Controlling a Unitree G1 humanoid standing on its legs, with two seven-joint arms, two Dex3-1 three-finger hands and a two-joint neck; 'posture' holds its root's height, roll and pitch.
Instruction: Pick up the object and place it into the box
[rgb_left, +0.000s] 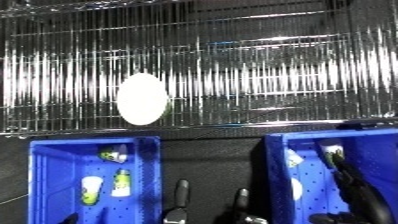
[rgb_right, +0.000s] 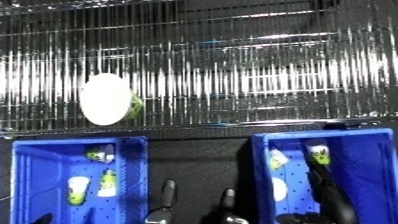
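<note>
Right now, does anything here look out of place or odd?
Mostly the lone white and green object lying on the wire shelf, while similar items already sit in both blue bins below. Nothing looks spilled or broken.

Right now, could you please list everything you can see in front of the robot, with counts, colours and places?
wire shelf: one, shiny metal, across the upper half of the view.
white oval object: one, white with a green edge showing in the right eye view, standing on the shelf, left of centre.
left bin: one, blue, below the shelf at the lower left.
right bin: one, blue, at the lower right.
items in left bin: three, white and yellow-green.
items in right bin: at least three, white, some with yellow-green.
left hand: black, a finger showing between the bins.
right hand: black, over the right bin; fingers unclear.
</note>
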